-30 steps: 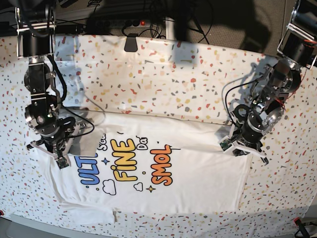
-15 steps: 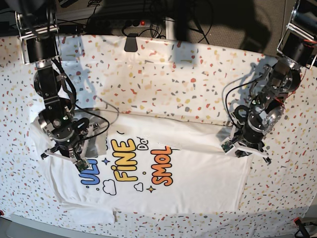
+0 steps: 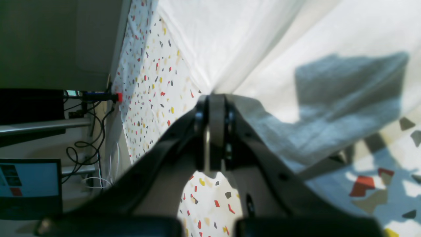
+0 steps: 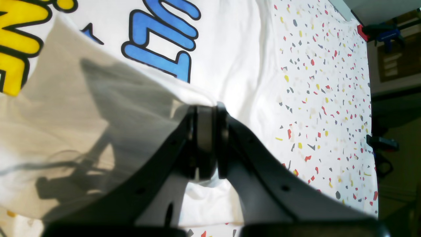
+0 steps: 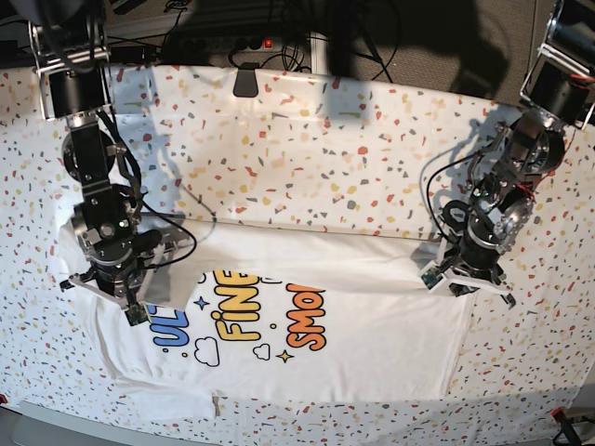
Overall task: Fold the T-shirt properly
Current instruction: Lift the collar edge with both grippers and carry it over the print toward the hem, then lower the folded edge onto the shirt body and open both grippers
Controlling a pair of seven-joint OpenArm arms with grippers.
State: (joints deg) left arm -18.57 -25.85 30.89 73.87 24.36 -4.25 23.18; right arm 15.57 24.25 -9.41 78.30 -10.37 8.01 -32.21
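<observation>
The white T-shirt [image 5: 372,325] lies spread across the lower middle of the base view, print side up, its top edge folded down over the upper part of the print so that only the lower parts of the blue, yellow and orange words show, with small clouds and stars below them. Its upper corners are lifted at the left and right of the frame. A sleeve juts out along the bottom edge at lower left.
</observation>
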